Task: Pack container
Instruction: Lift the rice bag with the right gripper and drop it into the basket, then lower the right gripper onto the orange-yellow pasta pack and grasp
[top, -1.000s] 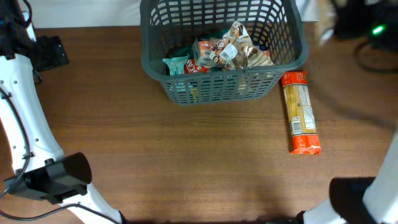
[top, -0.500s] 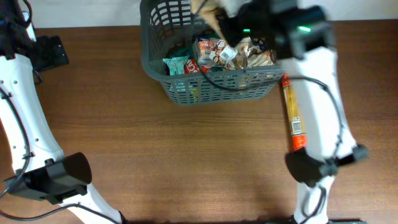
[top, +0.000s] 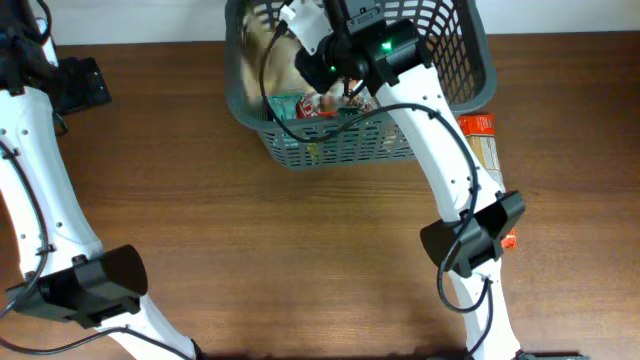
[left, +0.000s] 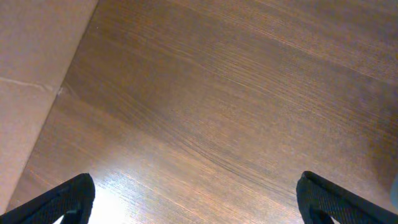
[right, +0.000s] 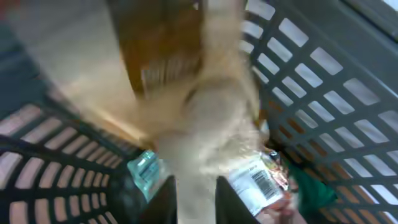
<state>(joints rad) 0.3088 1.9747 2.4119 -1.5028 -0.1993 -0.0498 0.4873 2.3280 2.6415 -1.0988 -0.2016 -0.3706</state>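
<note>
The container, a dark grey lattice basket (top: 472, 70), stands at the table's far middle and holds several snack packets, among them a teal one (top: 285, 104). My right gripper (top: 303, 28) hangs over the basket's left part, letting go of a blurred tan packet (top: 262, 45). In the right wrist view the tan packet (right: 211, 118) sits between the fingers (right: 196, 198), above the basket wall (right: 323, 81), the teal packet (right: 144, 171) and a barcode packet (right: 258, 177). My left gripper (left: 193, 199) is open and empty over bare wood.
A long orange packet (top: 478, 127) lies on the table right of the basket, partly under my right arm. My left arm (top: 40, 200) runs along the table's left side. The table's left edge (left: 59, 90) shows in the left wrist view.
My right arm has swung in from the upper right to above the basket and moved left across it with the tan packet. The left arm has not moved.
</note>
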